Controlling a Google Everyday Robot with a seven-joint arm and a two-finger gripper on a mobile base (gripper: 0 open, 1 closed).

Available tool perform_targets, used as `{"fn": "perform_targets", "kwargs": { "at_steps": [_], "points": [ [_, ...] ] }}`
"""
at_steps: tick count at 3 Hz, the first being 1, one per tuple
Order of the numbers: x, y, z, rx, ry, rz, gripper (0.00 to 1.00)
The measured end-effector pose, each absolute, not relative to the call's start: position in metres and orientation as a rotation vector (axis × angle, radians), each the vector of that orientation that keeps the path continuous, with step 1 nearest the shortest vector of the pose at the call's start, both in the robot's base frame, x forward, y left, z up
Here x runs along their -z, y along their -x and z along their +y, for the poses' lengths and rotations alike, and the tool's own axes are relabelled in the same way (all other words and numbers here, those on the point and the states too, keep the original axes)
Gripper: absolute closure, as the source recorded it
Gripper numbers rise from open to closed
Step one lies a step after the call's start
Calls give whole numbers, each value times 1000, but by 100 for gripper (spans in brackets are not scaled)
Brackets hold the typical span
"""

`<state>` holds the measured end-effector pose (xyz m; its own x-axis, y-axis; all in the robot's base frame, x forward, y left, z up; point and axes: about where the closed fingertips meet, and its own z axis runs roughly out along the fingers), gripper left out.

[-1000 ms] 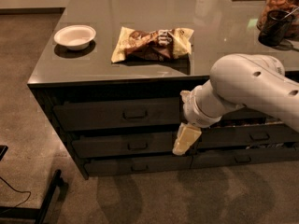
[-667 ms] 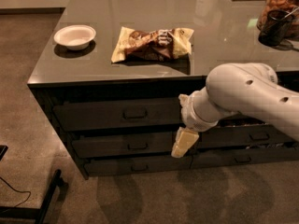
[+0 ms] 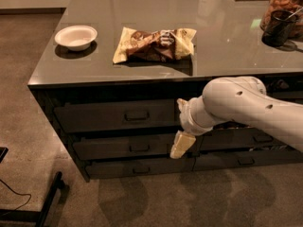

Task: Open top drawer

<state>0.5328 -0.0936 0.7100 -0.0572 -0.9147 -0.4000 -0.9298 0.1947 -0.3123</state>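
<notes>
The top drawer (image 3: 104,117) is the wide dark front just under the counter top on the left, and it is shut. Its small dark loop handle (image 3: 136,115) sits at the middle of the front. My gripper (image 3: 181,125) hangs in front of the drawer fronts, to the right of that handle and apart from it. It is open and empty, with one cream finger (image 3: 182,144) pointing down and the other tip (image 3: 181,104) above it. My white arm (image 3: 246,108) comes in from the right and hides part of the right-hand drawers.
Two slimmer drawers (image 3: 132,148) lie below the top one, with narrower drawers (image 3: 246,138) to the right. On the counter (image 3: 142,67) are a white bowl (image 3: 75,36), a snack bag (image 3: 154,44) and a dark jar (image 3: 279,25). A black stand leg (image 3: 49,202) lies on the floor at lower left.
My gripper and arm have shifted a little to the left, towards the top drawer's handle. The drawer has not moved.
</notes>
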Motion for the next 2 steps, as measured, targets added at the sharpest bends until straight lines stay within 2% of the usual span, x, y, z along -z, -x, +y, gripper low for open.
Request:
{"fn": "perform_targets", "kwargs": {
  "at_steps": [2],
  "points": [
    [-684,-571,-82,-35,1744,1905,0]
  ]
}}
